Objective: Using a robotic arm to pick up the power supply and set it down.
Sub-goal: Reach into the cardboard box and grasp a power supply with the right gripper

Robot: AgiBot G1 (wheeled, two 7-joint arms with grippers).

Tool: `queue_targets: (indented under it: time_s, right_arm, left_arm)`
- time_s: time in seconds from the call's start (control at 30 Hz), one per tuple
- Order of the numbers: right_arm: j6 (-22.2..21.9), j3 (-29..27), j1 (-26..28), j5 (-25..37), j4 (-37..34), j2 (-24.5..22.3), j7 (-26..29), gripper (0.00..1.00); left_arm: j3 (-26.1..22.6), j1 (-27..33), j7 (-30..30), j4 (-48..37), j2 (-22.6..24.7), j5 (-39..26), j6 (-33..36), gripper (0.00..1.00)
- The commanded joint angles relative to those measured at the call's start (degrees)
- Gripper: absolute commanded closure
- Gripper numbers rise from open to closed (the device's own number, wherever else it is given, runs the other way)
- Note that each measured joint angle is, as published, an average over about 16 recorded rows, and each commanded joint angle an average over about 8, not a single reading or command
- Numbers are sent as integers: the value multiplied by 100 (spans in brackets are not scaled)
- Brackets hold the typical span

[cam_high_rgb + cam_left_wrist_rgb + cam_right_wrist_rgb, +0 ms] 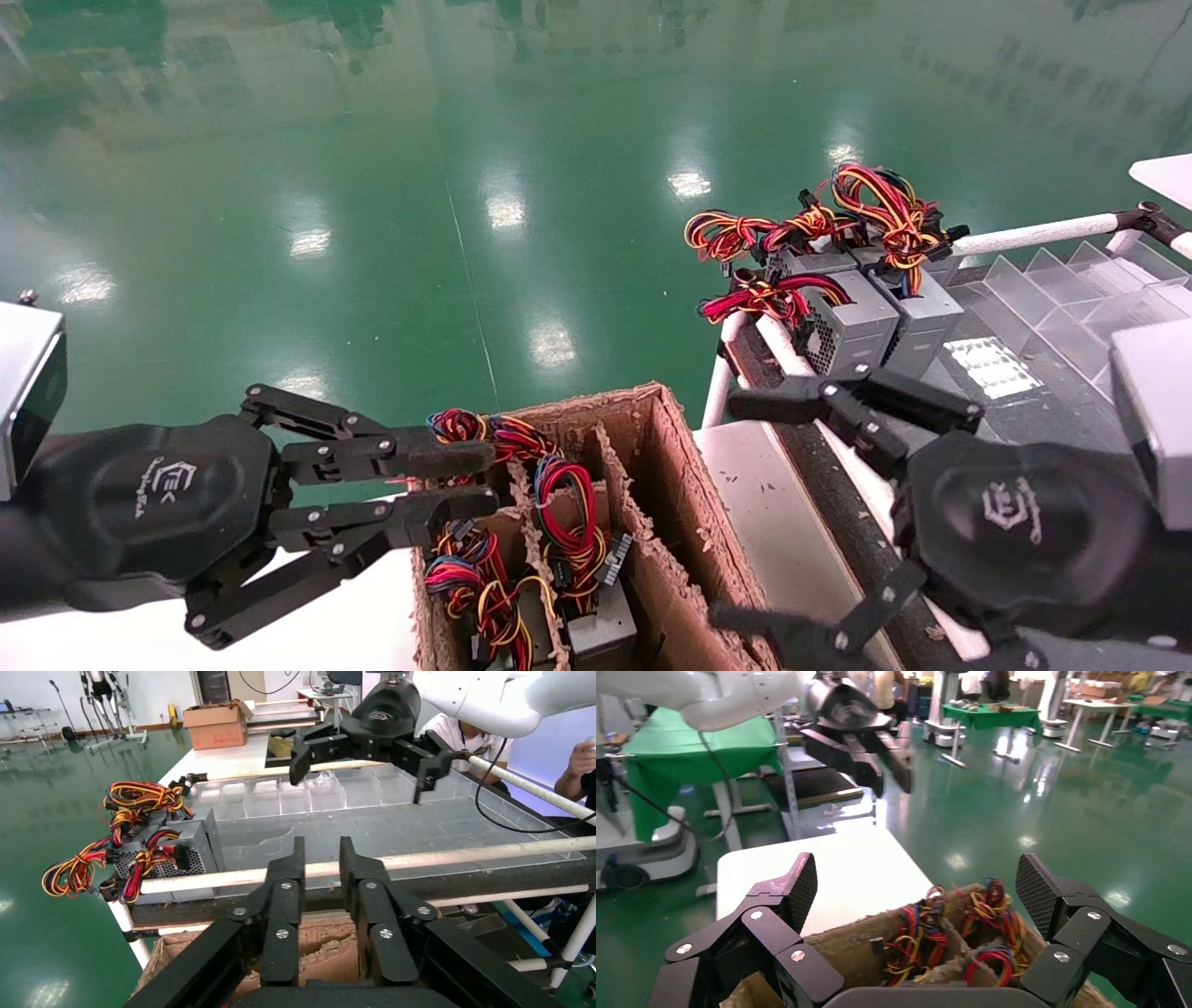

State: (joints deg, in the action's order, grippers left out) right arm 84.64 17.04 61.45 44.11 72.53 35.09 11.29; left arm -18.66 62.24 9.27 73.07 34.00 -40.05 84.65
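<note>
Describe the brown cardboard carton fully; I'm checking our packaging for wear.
The cardboard carton is brown, open-topped and split by cardboard dividers into narrow compartments. Its cut edges look ragged and frayed, shedding crumbs. Grey power supplies with red, yellow, black and blue wire bundles stand inside. It sits between a white surface and the conveyor frame, under the left gripper, whose fingers are nearly closed above its rim.

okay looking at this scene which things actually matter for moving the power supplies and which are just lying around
For the job:
- power supplies in the cardboard carton
- power supplies already set on the conveyor
- left gripper, nearly closed, empty
- right gripper, open wide

Lying about:
- clear divider tray
- white table
</note>
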Motion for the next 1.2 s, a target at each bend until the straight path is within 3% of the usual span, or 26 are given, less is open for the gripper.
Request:
queue_targets:
  time_s: [0.03, 0.3, 0.53, 0.73, 0.77, 0.8, 1.0, 1.03, 1.2]
  right_arm:
    - [-15, 14, -18, 33, -21, -7, 2, 0]
    - [-406, 519, 202, 1009, -303, 238, 426, 0]
    - [-715, 1148, 745, 2018, -855, 1026, 853, 0]
    - [-1014, 1416, 1051, 2440, -1380, 1748, 809, 0]
    - [-1076, 1443, 1082, 2494, -1455, 1855, 768, 4]
    - [-1136, 1467, 1109, 2545, -1528, 1950, 722, 14]
    - [-1349, 1596, 1322, 2796, -2024, 2425, 458, 89]
    - [-1350, 1613, 1360, 2821, -2106, 2482, 419, 98]
    - [-1285, 1684, 1475, 2893, -2415, 2664, 248, 100]
  left_arm:
    - [0, 0, 0, 0, 0, 0, 0, 0]
    - [-2, 1, -1, -2, 0, 1, 1, 0]
    - [-3, 2, -2, -2, 0, 1, 1, 0]
    - [-4, 2, -2, -2, -1, 2, 0, 0]
    - [-4, 2, -2, -2, -1, 2, 0, 0]
    - [-4, 2, -2, -2, -1, 2, 0, 0]
    - [-5, 2, -3, -2, -1, 3, 0, 0]
    - [-5, 2, -3, -2, -1, 3, 0, 0]
    - [-6, 3, -3, -2, -1, 3, -1, 0]
